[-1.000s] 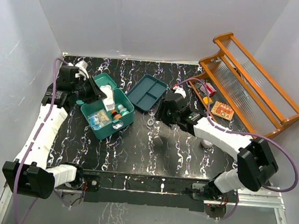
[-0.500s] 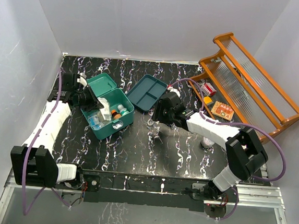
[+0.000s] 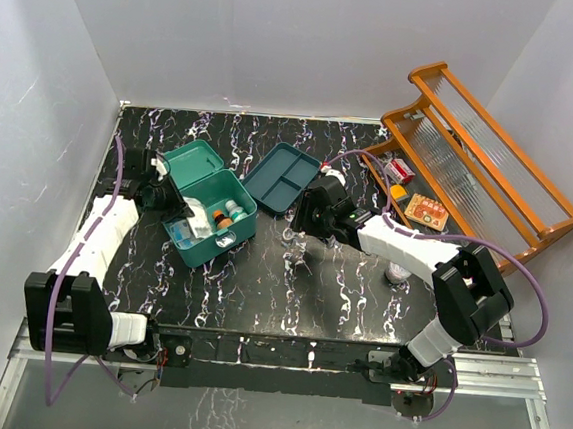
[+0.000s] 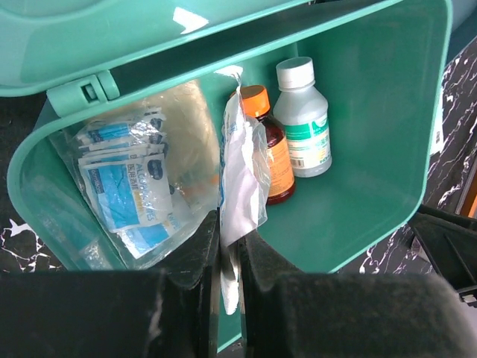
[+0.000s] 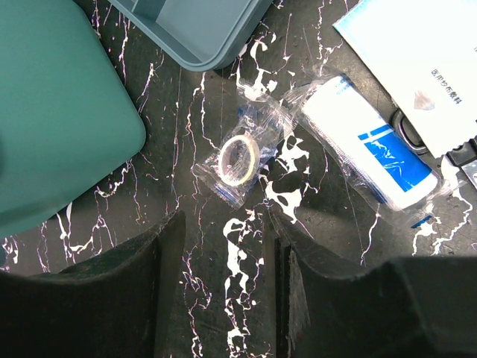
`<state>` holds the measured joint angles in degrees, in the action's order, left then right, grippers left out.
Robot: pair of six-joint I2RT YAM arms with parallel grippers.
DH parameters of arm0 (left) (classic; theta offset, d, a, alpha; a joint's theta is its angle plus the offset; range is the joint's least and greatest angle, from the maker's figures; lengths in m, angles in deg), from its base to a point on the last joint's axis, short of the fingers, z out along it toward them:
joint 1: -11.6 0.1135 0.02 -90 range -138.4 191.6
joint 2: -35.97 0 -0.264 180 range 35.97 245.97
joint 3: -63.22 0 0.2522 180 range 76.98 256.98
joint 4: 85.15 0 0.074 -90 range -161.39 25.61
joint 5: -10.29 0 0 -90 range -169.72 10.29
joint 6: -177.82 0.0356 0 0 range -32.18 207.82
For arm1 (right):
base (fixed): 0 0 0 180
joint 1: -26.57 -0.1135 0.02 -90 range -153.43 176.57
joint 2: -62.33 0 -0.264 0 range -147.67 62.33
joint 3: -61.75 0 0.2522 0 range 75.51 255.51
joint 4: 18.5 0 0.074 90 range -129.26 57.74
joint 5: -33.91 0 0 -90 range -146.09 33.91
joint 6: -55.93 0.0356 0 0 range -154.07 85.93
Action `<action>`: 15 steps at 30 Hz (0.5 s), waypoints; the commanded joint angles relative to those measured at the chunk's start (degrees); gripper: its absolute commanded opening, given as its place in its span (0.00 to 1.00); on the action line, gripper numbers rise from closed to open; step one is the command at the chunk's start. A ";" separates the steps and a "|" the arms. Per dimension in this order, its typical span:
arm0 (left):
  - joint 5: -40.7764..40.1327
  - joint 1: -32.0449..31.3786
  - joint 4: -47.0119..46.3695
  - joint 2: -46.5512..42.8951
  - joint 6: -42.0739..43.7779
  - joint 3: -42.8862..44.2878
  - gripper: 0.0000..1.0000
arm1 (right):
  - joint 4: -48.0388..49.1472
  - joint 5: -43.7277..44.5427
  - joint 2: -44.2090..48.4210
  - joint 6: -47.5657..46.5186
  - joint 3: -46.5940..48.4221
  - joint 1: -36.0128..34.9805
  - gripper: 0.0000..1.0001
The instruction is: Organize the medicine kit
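Note:
The medicine kit (image 3: 242, 229), a teal box with its lid (image 3: 193, 158) swung open, stands left of centre. My left gripper (image 3: 173, 203) reaches in over its left rim, shut on a clear packet of white material (image 4: 242, 171) that hangs inside the box. Inside the kit (image 4: 358, 201) an orange-capped brown bottle (image 4: 272, 160) and a white bottle (image 4: 304, 123) lie next to a bag of blue-and-white sachets (image 4: 127, 179). My right gripper (image 5: 223, 231) hovers open over the table just short of a bagged tape roll (image 5: 238, 160), nothing between its fingers.
A flat dark-teal divided tray (image 3: 282, 177) lies right of the kit. A bagged blue-and-white gauze pack (image 5: 365, 153) and a white leaflet (image 5: 417, 52) lie by the tape. The orange wooden rack (image 3: 482, 161) fills the right back, with a red card (image 3: 426, 211) and small box (image 3: 403, 171) beside it.
My left gripper has carried the packet from above the kit's back edge down and nearer, into the box. The right gripper barely moved and its fingers narrowed a little.

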<state>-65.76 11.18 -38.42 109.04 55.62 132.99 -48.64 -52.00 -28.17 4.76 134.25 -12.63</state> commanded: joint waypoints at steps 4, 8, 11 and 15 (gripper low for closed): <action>-4.17 0.78 1.50 0.61 0.63 -0.75 0.07 | 2.76 -0.02 0.89 -0.91 1.48 0.35 0.43; -8.25 0.78 4.60 -0.55 1.84 0.70 0.15 | 3.09 0.08 1.10 -0.88 0.91 0.31 0.43; -9.20 0.78 6.73 -0.74 2.93 2.21 0.26 | 3.27 -0.05 0.91 -0.86 0.76 0.31 0.43; -12.24 0.73 10.64 -1.45 3.82 5.53 0.34 | 3.46 -0.32 0.84 -0.70 0.73 0.27 0.43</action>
<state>-73.58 11.55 -33.13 110.12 57.49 133.80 -48.40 -52.02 -28.17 4.76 134.23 -12.63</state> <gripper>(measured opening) 0.311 0.433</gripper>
